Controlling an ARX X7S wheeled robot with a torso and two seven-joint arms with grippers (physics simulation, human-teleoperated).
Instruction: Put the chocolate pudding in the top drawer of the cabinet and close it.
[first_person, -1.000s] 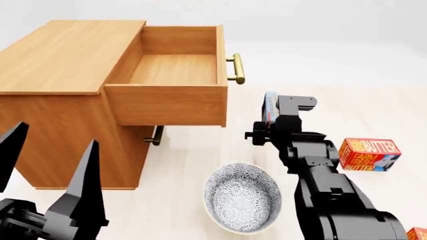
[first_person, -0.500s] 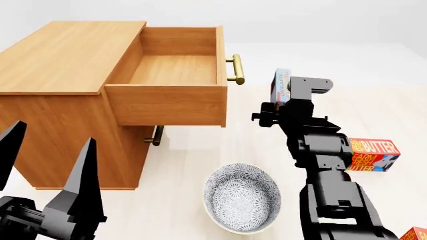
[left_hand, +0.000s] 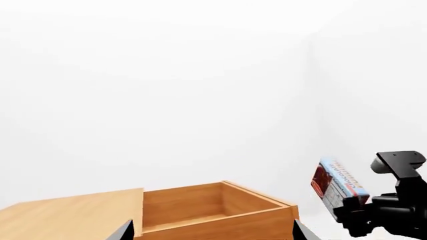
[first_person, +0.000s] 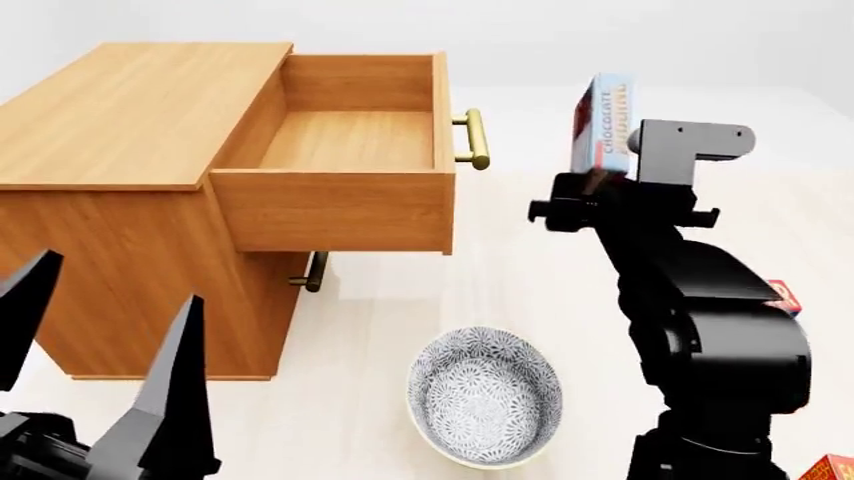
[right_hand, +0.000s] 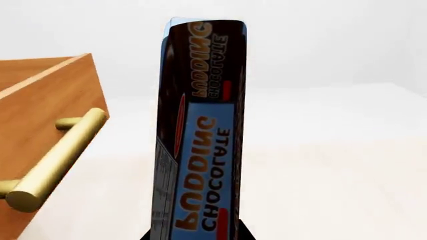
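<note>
**Pudding held aloft beside the open drawer**

Much of what you have is cut off. Your right gripper (first_person: 597, 185) is clamped on the chocolate pudding (first_person: 602, 123), but its fingers are hidden behind the arm in the head view, and in the right wrist view only a dark sliver shows at the foot of the box. The box stands on end, well above the floor, just off the brass handle (first_person: 473, 138) of the top drawer (first_person: 350, 140) — outside it, not over the cavity. Your left gripper (first_person: 100, 375) shows two dark fingers spread wide apart, holding nothing, low in front of the cabinet (first_person: 127, 120). The lower drawer handle (first_person: 312, 271) peeks out beneath the pulled-out drawer. A butter box (first_person: 782, 294) is mostly hidden behind your right arm; another red box (first_person: 833, 467) is clipped by the frame corner. A patterned bowl (first_person: 483, 396) sits on the pale floor, in a plain white room.
</note>
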